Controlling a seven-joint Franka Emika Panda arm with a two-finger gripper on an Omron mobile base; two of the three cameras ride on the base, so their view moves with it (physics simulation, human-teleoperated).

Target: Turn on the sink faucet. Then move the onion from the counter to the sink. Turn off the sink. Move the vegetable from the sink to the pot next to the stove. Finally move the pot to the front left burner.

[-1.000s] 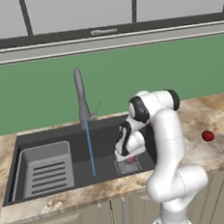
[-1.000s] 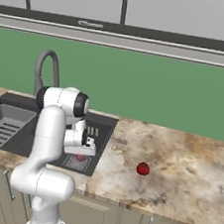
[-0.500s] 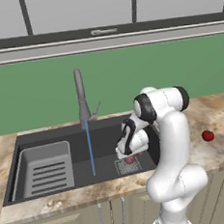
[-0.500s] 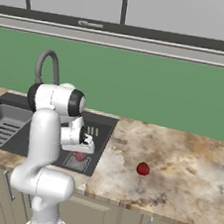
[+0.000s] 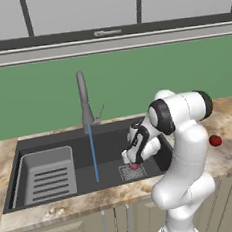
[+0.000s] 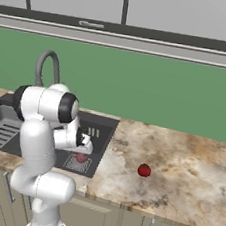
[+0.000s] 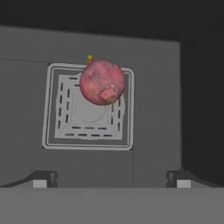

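Observation:
The onion (image 7: 103,83), a small reddish ball, lies free on the square drain grate (image 7: 57,131) in the dark sink (image 5: 108,144). It also appears under the hand as the onion (image 5: 134,165) (image 6: 82,157). My gripper (image 7: 111,177) hangs just above it, open, with nothing between its fingers; it is also seen over the drain as the gripper (image 5: 133,160) (image 6: 83,149). The sink faucet (image 5: 83,98) (image 6: 46,63) stands behind the basin, and a thin blue stream of water (image 5: 93,155) runs from its spout. The pot and the stove are out of view.
A lighter grey slotted tray insert (image 5: 46,175) (image 6: 2,128) fills the sink's left half. A second small red round thing (image 5: 215,140) (image 6: 144,170) lies on the marbled counter (image 6: 188,170) to the right of the sink. A green wall rises behind.
The arm's upper links have swung a little to the right in the left base view. The hand stays over the drain with open jaws, and the onion lies still on the grate.

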